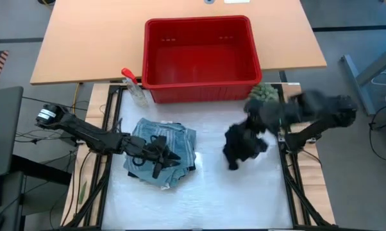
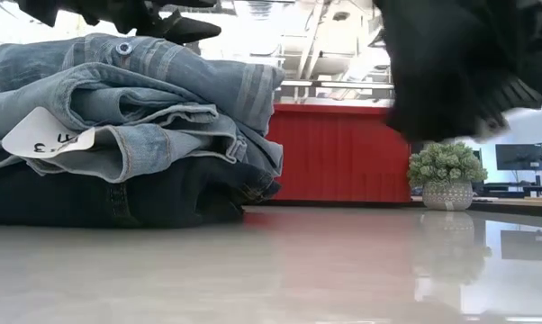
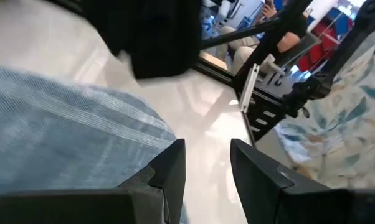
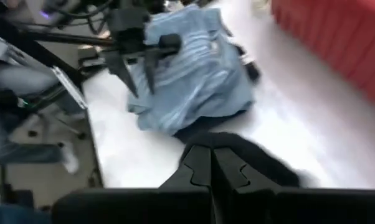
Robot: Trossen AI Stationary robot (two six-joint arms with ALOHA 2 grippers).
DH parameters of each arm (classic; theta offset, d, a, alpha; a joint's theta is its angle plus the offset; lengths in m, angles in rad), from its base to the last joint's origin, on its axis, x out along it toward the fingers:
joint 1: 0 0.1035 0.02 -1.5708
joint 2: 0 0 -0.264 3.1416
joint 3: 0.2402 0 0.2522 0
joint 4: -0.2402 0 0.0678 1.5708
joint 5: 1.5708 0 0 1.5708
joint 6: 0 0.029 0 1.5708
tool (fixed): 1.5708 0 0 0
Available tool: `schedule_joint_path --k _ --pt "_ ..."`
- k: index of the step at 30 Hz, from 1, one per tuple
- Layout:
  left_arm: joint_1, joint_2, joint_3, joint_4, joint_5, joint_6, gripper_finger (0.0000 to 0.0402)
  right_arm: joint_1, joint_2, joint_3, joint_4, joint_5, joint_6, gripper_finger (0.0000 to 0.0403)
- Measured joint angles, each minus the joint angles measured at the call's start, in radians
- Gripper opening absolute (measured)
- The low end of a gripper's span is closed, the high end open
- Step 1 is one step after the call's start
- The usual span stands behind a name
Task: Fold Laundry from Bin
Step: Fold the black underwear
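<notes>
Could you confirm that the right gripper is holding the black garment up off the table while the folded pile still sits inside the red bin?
Not quite: the high view shows the folded pile on the table before the empty red bin. The right gripper does hold the black garment up.

Off to the side there's a clear spray bottle (image 1: 133,86) with a red trigger, standing on the white table (image 1: 206,192) — and a little green fuzzy ball (image 2: 447,165) in a pale pot.

High view looks straight down over the bench (image 1: 244,192). Low view sits at bench level, close beside the laundry (image 2: 118,126). Both share the bin (image 1: 199,58) at 12 o'clock.
</notes>
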State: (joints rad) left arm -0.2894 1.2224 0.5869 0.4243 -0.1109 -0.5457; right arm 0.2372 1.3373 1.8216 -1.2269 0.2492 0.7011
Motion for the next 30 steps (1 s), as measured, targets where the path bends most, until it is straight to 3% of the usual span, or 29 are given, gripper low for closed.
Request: schedule_joint_path --k 5,9,12,15,20,25,30 --pt "-0.04 0.096 0.0 0.077 -0.012 -0.08 0.0114 0.131 -0.123 -0.418 0.271 0.043 0.22 0.002" --pt "-0.06 0.154 0.001 0.133 -0.077 -0.139 0.0114 0.221 -0.155 -0.674 0.569 -0.089 0.339 0.0034" --pt "-0.061 0.19 0.003 0.193 -0.124 -0.187 0.0114 0.303 -0.144 -0.792 0.689 -0.199 0.426 0.0055" --pt "-0.055 0.214 0.029 0.221 -0.164 -0.236 0.0114 0.379 -0.122 -0.851 0.677 -0.252 0.468 0.0083" --pt "-0.044 0.221 0.119 0.199 -0.163 -0.23 0.0114 0.462 -0.113 -0.865 0.572 -0.228 0.429 0.0146" --pt "-0.046 0.221 0.228 0.092 -0.213 -0.2 0.0114 0.508 -0.114 -0.864 0.548 -0.263 0.418 0.0207" --pt "-0.056 0.221 0.306 -0.039 -0.255 -0.188 0.0114 0.456 -0.106 -0.911 0.495 -0.153 0.428 0.0236"
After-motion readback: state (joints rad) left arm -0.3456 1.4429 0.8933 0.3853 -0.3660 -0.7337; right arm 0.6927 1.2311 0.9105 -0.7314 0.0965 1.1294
